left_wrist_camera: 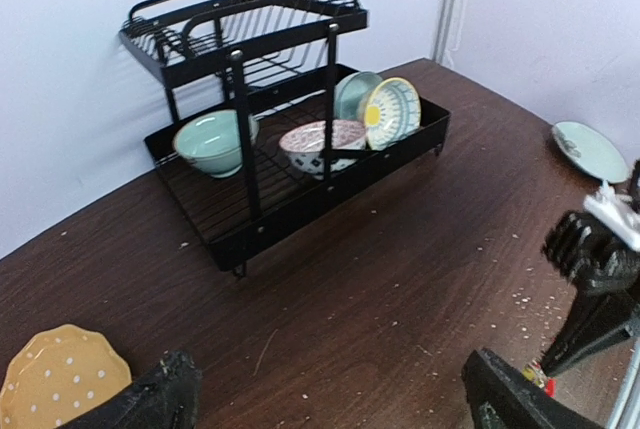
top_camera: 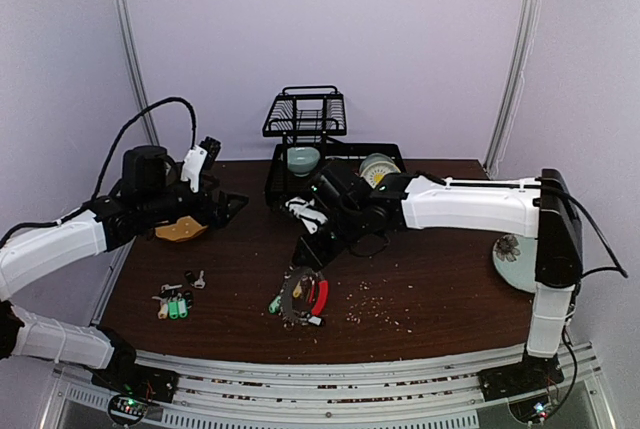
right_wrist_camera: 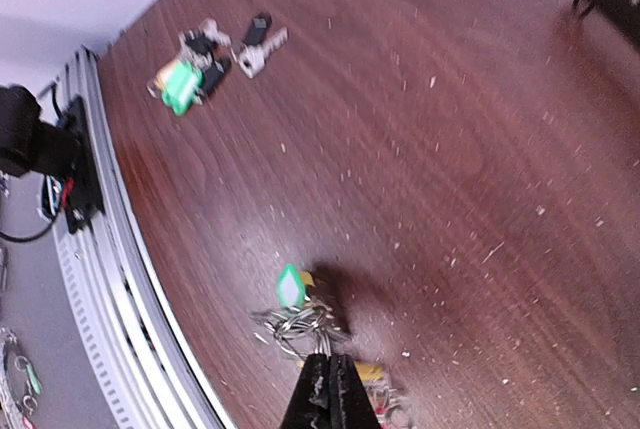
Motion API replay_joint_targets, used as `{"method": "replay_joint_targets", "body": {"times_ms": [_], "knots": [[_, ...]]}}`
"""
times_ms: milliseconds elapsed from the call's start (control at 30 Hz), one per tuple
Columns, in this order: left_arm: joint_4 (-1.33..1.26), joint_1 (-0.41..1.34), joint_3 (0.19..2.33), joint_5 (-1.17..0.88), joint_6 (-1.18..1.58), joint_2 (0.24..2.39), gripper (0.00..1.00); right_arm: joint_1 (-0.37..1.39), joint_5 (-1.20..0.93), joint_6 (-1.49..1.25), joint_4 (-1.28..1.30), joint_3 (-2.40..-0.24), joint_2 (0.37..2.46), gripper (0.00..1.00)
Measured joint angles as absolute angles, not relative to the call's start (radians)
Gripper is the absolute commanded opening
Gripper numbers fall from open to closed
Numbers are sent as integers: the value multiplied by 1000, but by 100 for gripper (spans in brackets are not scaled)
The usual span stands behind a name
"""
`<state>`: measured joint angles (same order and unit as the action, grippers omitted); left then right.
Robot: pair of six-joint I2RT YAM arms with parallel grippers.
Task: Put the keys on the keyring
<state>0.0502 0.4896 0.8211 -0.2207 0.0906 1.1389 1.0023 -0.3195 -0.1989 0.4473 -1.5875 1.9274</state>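
1. Top external view: the keyring (top_camera: 305, 299) lies on the desk (top_camera: 430, 289) near the front edge, at 6 o'clock from the right fingers (top_camera: 306, 249).
2. The loose keys (top_camera: 177, 301) lie at 9 o'clock from it, well apart.
3. The right fingers are pressed together, tips at the ring's key cluster; whether they pinch it I cannot tell.
4. The left fingers (left_wrist_camera: 150, 404) stand wide and hold nothing.

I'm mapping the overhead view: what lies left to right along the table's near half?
Loose silver keys with green tags → large metal keyring with red arc → pale round flower-printed plate
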Motion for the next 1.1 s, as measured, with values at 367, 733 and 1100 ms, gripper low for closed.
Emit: {"method": "replay_joint_targets", "body": {"times_ms": [367,733,1100], "knots": [[-194,547,660,-623,30,882,59,1008,-401,-288,-96,-1295,1642,0],[-207,668,670,-697,-23,859,45,1046,-472,-291,-585,-1131,1546,0],[-228,744,701,-684,-17,920,23,1068,-458,-241,-603,-1149,1563,0]]}}
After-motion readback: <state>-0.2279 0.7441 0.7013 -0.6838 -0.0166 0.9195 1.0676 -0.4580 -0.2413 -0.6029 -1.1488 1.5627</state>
